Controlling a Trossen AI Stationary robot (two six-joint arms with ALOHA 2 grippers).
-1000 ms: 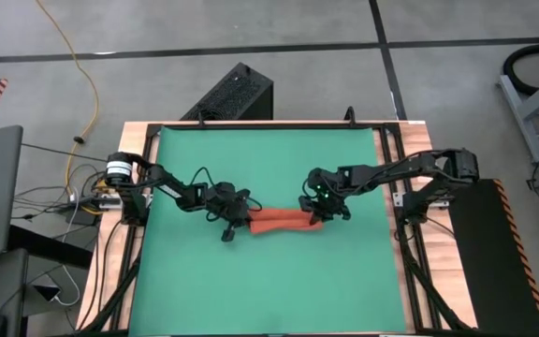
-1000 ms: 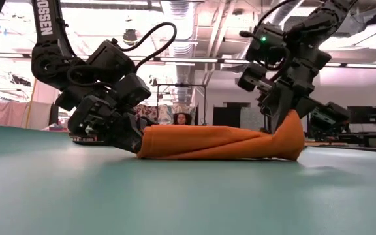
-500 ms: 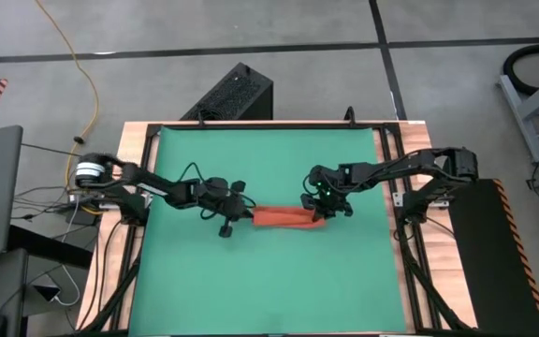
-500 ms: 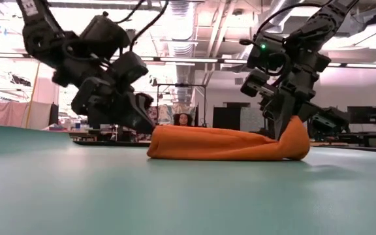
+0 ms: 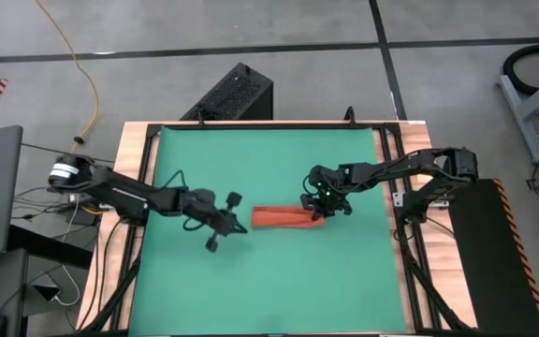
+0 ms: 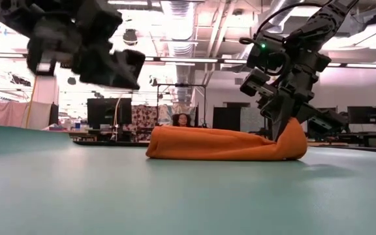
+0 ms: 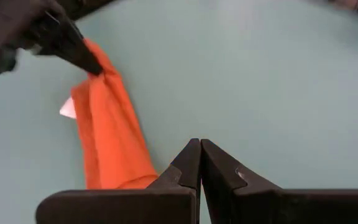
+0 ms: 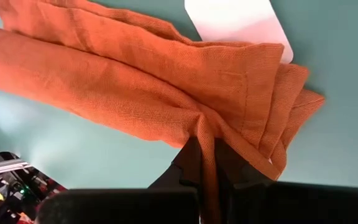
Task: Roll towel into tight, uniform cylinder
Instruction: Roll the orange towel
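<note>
The orange-red towel (image 5: 284,218) lies as a loose, long roll on the green table, its length running left to right. Its white tag (image 8: 238,22) sticks out near its right end. My right gripper (image 5: 318,212) is shut on the towel's right end, which stands raised in the low view (image 6: 294,138). My left gripper (image 5: 240,227) is shut and empty. It hangs above the table just left of the towel's left end (image 7: 120,180), and also shows in the low view (image 6: 119,68). My right gripper pinches a bunched fold at the towel's right end (image 8: 205,127) between its two fingers, several layers together. The fingers come from above, slanting down. That end (image 6: 292,134) is held up off the table, while the remainder of the roll lies flat.
Bare green mat (image 5: 269,159) lies all around the towel. The table's black frame rails (image 5: 389,159) run along the mat's edges. A person shows far off in the room beyond the table (image 6: 182,119).
My left gripper has come away from the towel's left end and risen well clear of the table. The towel's left end has settled flat and the roll has slackened. The right end stays raised in my right gripper.
</note>
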